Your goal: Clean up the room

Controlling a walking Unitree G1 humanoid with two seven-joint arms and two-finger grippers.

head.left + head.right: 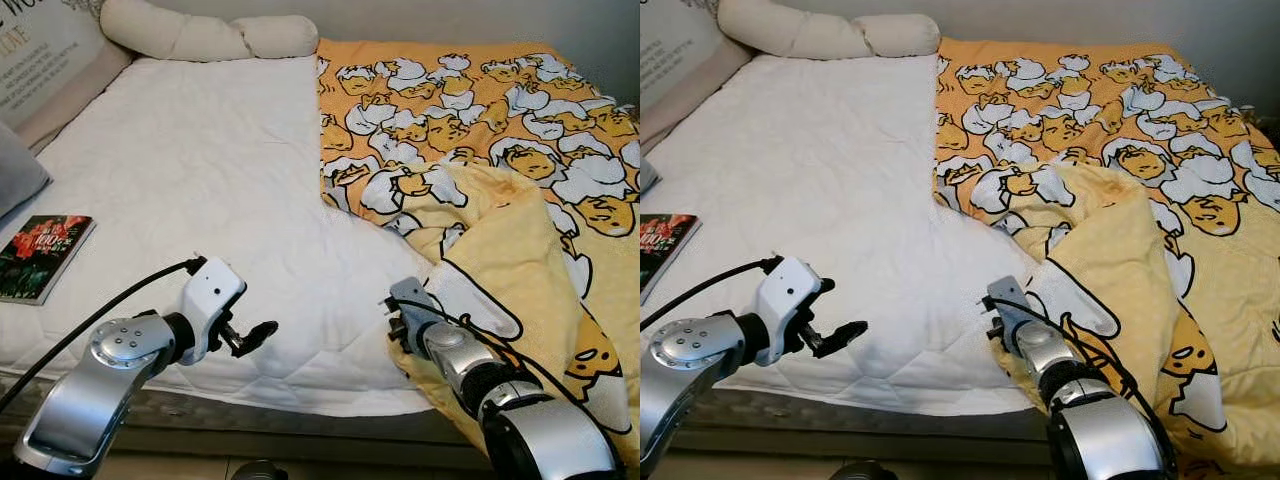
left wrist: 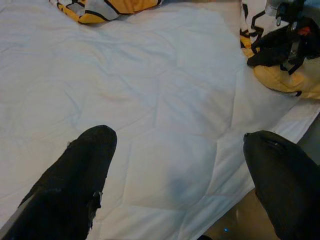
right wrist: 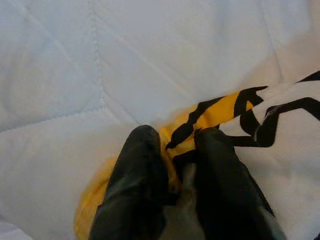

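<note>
A yellow cartoon-print blanket covers the right half of the bed, its near part folded back in a bunch. My right gripper is shut on the blanket's yellow edge near the bed's front, by the white mattress pad. My left gripper hovers open over the pad's front edge, left of the right one, with nothing between its fingers.
A book with a red flower cover lies at the bed's left edge. Cream bolster pillows line the head of the bed, and a printed cushion leans at the far left. The bed's front edge runs just below both grippers.
</note>
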